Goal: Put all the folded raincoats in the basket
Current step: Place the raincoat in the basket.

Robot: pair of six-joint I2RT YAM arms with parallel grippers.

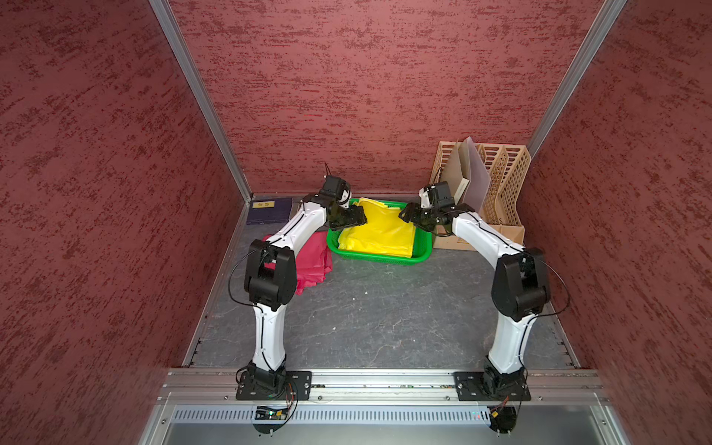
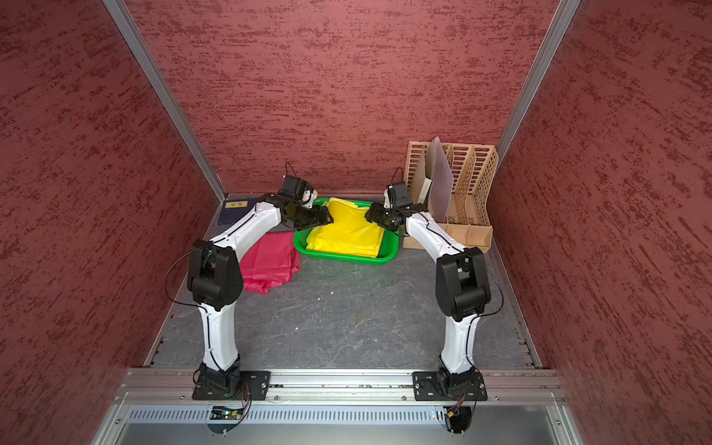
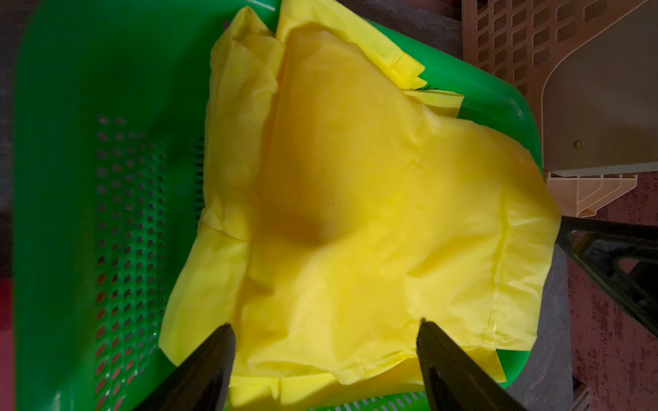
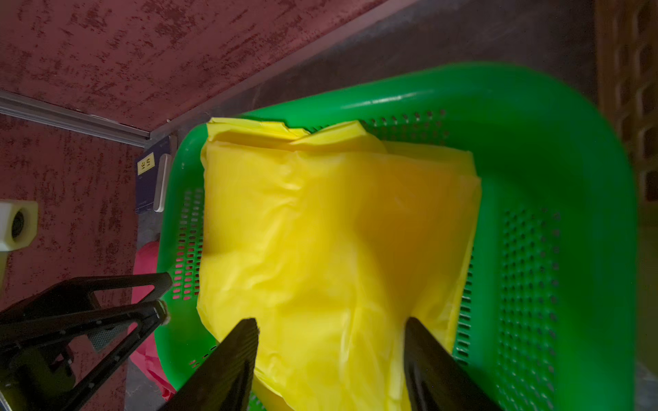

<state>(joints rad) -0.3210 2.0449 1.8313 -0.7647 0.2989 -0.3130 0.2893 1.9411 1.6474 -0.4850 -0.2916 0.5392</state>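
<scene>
A yellow folded raincoat (image 1: 379, 231) (image 2: 346, 231) lies inside the green basket (image 1: 377, 259) (image 2: 346, 259) at the back of the table. Its far edge laps over the rim. My left gripper (image 1: 360, 220) (image 2: 326, 220) hangs over the basket's left end, and my right gripper (image 1: 404, 214) (image 2: 369, 215) over its right end. In the left wrist view the left gripper (image 3: 325, 323) is open above the raincoat (image 3: 356, 213), gripping nothing. The right wrist view shows the right gripper (image 4: 331, 320) open above the raincoat (image 4: 338, 231) too, with the basket (image 4: 569, 142) around it.
A red folded raincoat (image 1: 314, 262) (image 2: 269, 258) lies on the table just left of the basket, partly under my left arm. A dark blue book (image 1: 269, 210) sits in the back left corner. A tall beige file rack (image 1: 497, 181) stands right of the basket.
</scene>
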